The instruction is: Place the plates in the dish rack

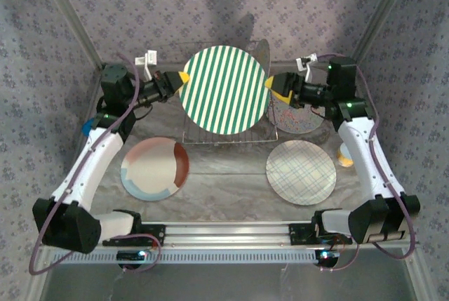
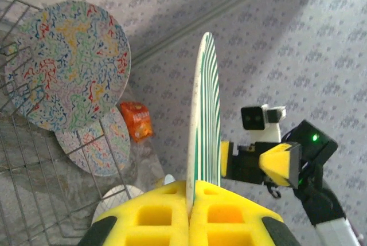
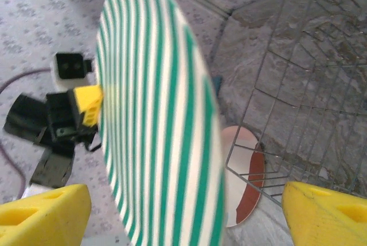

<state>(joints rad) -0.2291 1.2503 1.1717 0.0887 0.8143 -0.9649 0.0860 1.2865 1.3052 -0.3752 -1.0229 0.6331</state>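
Note:
A green-white striped plate [image 1: 224, 89] is held nearly flat over the dish rack [image 1: 210, 136]. My left gripper [image 1: 184, 77] is shut on its left rim, seen edge-on between the yellow pads [image 2: 189, 200]. At the plate's right rim my right gripper [image 1: 275, 88] is open, its fingers [image 3: 46, 211] spread wide on either side of the striped plate [image 3: 155, 131] and clear of it. One floral plate [image 2: 66, 65] stands in the rack. A second floral plate [image 1: 298, 115] lies right of the rack. On the table lie a cream, rust-red and blue plate [image 1: 154, 169] and a plaid plate [image 1: 300, 172].
An orange snack packet [image 2: 136, 121] lies beyond the rack's right side. A small bowl [image 1: 345, 155] sits by the right arm and a blue object [image 1: 87, 127] by the left arm. Patterned walls enclose the table on three sides.

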